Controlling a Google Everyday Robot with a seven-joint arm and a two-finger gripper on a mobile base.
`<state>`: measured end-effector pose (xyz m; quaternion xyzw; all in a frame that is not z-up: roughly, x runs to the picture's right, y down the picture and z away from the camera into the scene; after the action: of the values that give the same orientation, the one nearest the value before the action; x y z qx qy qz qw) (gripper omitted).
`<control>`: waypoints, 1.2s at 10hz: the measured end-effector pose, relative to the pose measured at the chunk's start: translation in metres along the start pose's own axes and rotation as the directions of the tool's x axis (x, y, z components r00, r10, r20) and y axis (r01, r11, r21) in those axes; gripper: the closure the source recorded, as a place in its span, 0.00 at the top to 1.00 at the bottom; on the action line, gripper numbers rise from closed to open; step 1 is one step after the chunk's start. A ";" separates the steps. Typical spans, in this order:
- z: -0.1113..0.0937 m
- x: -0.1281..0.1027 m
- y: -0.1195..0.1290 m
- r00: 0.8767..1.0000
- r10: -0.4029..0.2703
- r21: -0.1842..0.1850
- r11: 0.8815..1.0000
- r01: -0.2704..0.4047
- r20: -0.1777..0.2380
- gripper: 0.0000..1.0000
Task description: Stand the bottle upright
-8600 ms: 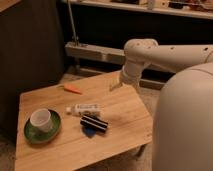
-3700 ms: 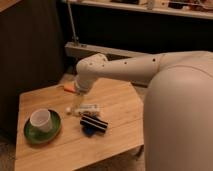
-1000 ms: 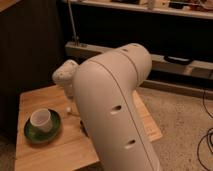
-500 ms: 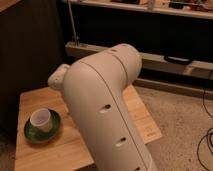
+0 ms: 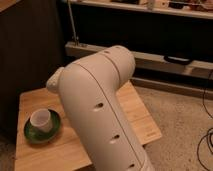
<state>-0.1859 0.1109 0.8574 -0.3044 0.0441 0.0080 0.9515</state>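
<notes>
Arm fills the view, bottle and gripper both tucked behind it

From where I stand the big white rounded robot arm [image 5: 100, 115] leans across the pale wooden desk [image 5: 145, 117] and blocks the middle of it. The bottle is nowhere to be seen, and I'd guess it lies on the desk behind the arm. The gripper is hidden there too, somewhere low over the boards, released with its jaws apart. A white cup [image 5: 41, 119] on a green saucer [image 5: 31, 136] sits clear at the near left corner. A bottle that needs standing up is probably light and smooth-sided and apt to roll or skid. I'd take it across the body near the cap end, gently, then tip it onto its base.
</notes>
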 end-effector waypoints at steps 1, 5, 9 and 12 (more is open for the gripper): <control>0.003 0.004 0.002 1.000 0.008 -0.004 1.000 -0.008 -0.001 0.80; 0.016 0.027 0.004 0.999 0.026 -0.008 1.000 -0.026 -0.027 0.80; 0.011 0.053 0.003 0.999 0.051 0.016 0.999 -0.051 -0.018 0.80; -0.017 0.055 0.002 0.998 0.054 0.056 0.997 -0.055 0.021 0.80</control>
<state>-0.1327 0.1019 0.8373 -0.2758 0.0431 0.0357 0.9596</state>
